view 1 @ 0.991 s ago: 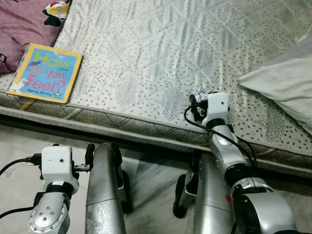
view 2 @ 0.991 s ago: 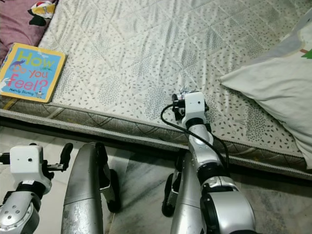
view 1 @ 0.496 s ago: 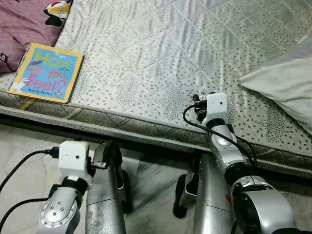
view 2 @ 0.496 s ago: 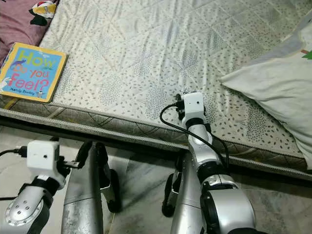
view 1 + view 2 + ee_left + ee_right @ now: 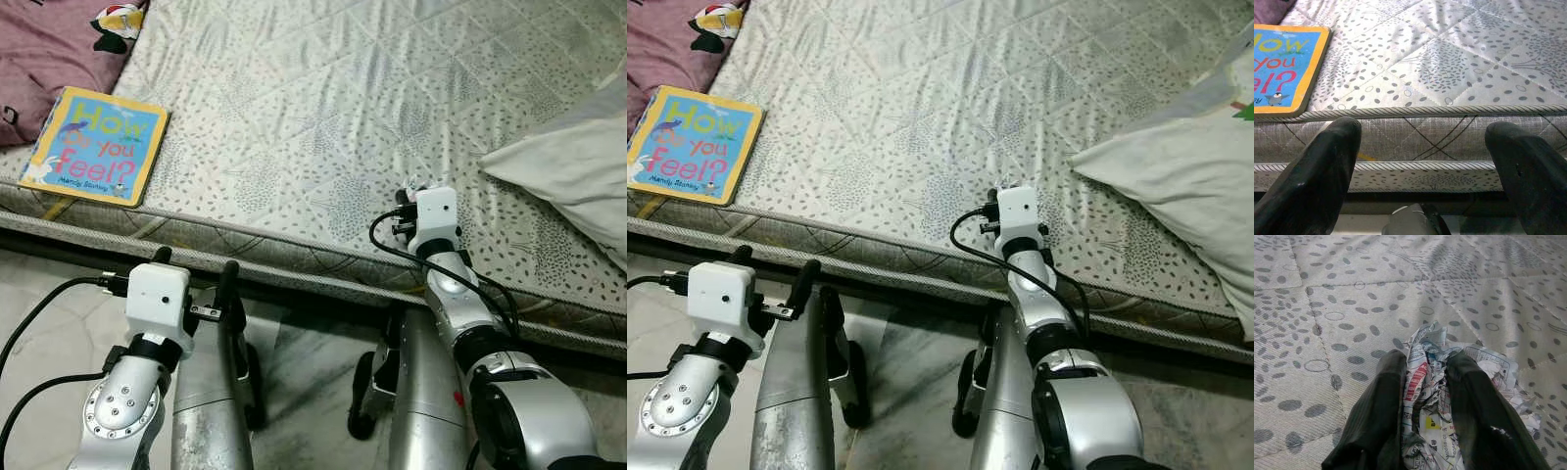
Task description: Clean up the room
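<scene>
While the left claw (image 5: 1422, 161) gapes, the right claw (image 5: 1426, 396) pinches a crumpled, printed newspaper wad (image 5: 1442, 382) on the mattress (image 5: 323, 108).

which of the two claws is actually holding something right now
The right claw, out over the mattress, is shut on a crumpled newspaper wad. The left claw hangs open and empty below the mattress edge, short of the book.

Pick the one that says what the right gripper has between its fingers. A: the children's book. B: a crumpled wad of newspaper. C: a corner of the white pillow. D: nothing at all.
B. In the right wrist view the right gripper has its two black fingers closed on a crumpled wad of newspaper resting on the mattress; the children's book lies far off near the mattress edge.
</scene>
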Robot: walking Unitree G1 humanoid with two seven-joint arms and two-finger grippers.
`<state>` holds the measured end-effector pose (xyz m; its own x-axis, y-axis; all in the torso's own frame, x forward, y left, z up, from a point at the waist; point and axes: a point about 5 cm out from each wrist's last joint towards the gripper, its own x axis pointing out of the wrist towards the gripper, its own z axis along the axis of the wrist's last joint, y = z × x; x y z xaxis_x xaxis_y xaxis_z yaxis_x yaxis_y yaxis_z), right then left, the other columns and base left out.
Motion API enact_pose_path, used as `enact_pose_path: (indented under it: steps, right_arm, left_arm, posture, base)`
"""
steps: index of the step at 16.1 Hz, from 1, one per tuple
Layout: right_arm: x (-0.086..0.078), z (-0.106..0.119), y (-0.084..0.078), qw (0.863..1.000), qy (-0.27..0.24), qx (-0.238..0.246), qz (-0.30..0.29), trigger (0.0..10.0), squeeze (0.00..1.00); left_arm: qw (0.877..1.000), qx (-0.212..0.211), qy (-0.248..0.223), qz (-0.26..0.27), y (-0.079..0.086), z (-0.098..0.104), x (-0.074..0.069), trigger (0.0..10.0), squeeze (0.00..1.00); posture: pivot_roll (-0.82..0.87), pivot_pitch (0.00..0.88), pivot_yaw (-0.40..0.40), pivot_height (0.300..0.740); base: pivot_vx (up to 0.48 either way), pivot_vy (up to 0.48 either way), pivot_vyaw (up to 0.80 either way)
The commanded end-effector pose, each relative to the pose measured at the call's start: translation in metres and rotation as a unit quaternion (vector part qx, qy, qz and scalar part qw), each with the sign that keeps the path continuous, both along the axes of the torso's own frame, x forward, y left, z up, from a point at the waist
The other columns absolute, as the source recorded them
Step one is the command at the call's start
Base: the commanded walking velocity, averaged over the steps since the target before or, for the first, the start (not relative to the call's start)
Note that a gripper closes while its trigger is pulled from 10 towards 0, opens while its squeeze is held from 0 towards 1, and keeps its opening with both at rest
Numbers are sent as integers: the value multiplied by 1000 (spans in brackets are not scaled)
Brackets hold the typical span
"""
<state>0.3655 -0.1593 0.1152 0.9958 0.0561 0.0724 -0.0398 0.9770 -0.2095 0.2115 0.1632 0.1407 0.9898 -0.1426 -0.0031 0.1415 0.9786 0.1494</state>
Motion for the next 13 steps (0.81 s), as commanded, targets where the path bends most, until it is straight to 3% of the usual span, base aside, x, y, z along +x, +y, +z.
enact_pose_path:
  steps: [1, 8, 13]
  right_arm:
    - [-7, -19, -8, 999, 38, 0, -17, 0, 0]
    - [-6, -14, -17, 999, 31, 0, -22, 0, 0]
    - [-13, -13, -22, 999, 27, 19, 38, 0, 0]
  left_arm:
    - [1000, 5, 15, 1, 1, -8, -2, 10000, 0]
    - [1000, 10, -10, -15, -6, -7, 12, 10000, 0]
    - [999, 2, -19, -37, -16, -13, 27, 10000, 0]
  posture:
    - [191, 321, -23, 532]
    - [153, 258, -19, 532]
    - [80, 189, -2, 532]
  base:
    - [0, 0, 0]
    - [0, 0, 0]
    - [0, 0, 0]
